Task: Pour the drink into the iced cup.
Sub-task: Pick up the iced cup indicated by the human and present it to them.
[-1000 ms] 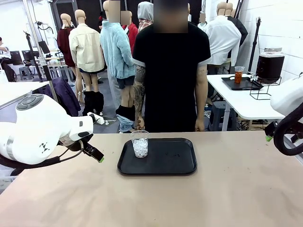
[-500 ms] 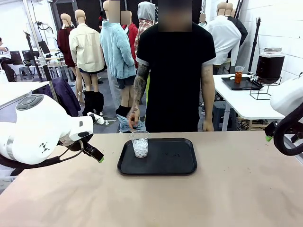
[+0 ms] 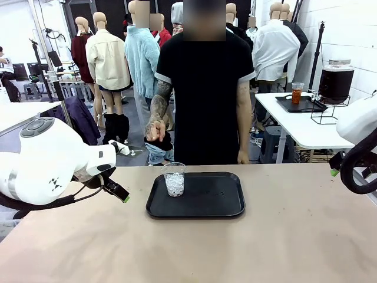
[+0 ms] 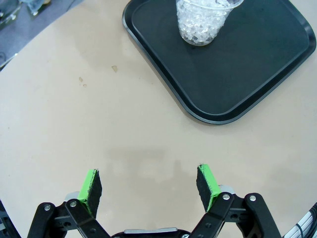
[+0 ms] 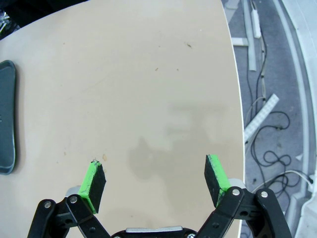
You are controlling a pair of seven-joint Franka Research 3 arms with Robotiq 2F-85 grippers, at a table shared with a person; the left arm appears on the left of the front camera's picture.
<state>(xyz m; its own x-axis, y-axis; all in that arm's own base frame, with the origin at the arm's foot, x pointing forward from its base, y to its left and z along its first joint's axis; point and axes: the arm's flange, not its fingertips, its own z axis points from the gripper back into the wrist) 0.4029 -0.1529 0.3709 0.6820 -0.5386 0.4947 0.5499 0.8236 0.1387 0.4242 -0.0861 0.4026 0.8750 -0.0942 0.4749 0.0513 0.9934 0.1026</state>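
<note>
Iced cup (image 4: 203, 22) on tray (image 4: 257, 74), well beyond left pincer (image 4: 147, 173)

Light: bright, even, from overhead.
Shadows: soft, thin rim under the black tray (image 3: 194, 213); faint grey patches on the table (image 5: 124, 74) low in your two wrist views.
Focus: your front view keeps the iced cup (image 3: 174, 179) crisp.
Distortion: table edges bow in both wrist views.
</note>
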